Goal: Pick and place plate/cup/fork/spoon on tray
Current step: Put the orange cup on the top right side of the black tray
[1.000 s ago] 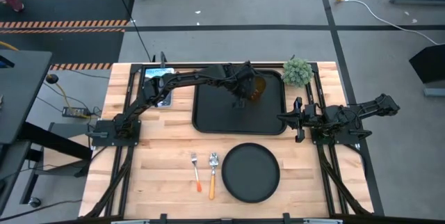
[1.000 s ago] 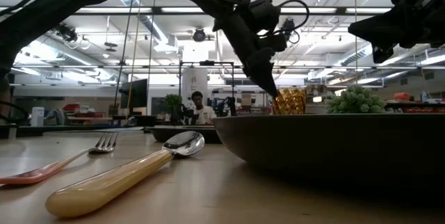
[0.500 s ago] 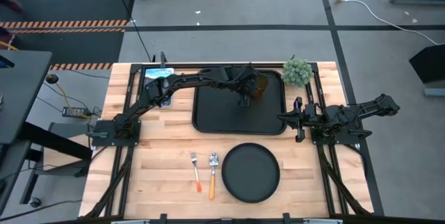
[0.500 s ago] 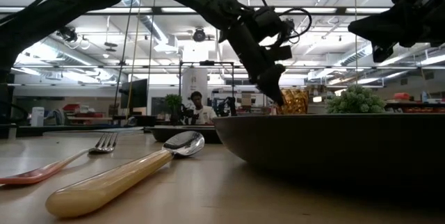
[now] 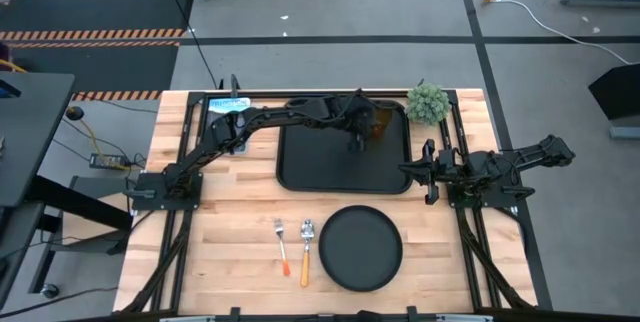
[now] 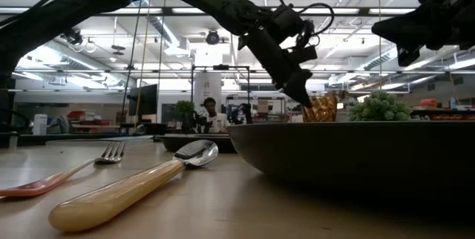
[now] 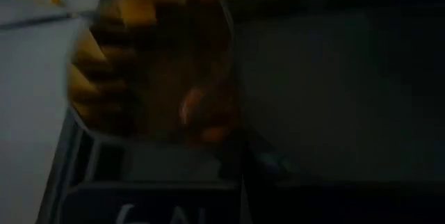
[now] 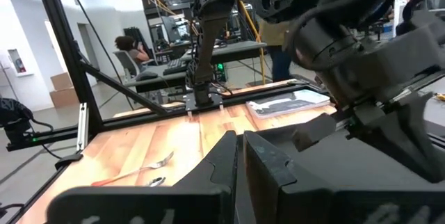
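Note:
The amber cup (image 5: 379, 122) is over the far right corner of the black tray (image 5: 310, 167); it also shows in the low view (image 6: 323, 108), its base hidden behind the plate. My left gripper (image 5: 358, 138) reaches over the tray and is shut on the cup. The round black plate (image 5: 360, 249) lies on the table near the front edge. The fork (image 5: 282, 243) and the spoon (image 5: 305, 252) lie left of it. My right gripper (image 5: 428, 172) waits shut and empty beside the tray's right edge. My left gripper holds the cup by the side of its wall that faces the table's left (image 6: 312, 105), with the fingers (image 6: 297, 90) slanting down from the left. The wrist view is blurred, so the kind of hold does not show. The cup stands about upright; whether its base is on the tray is hidden.
A fuzzy green plant ball (image 5: 428, 103) sits just beyond the tray's far right corner, close to the cup. A blue flat item (image 5: 228, 112) lies at the far left of the table. A person shows in the room behind the table (image 6: 211, 116).
My left gripper has gone toward the table's right edge along the tray's far side, carrying the cup with it. The cup now stands nearer the tray's far right corner and the plant ball.

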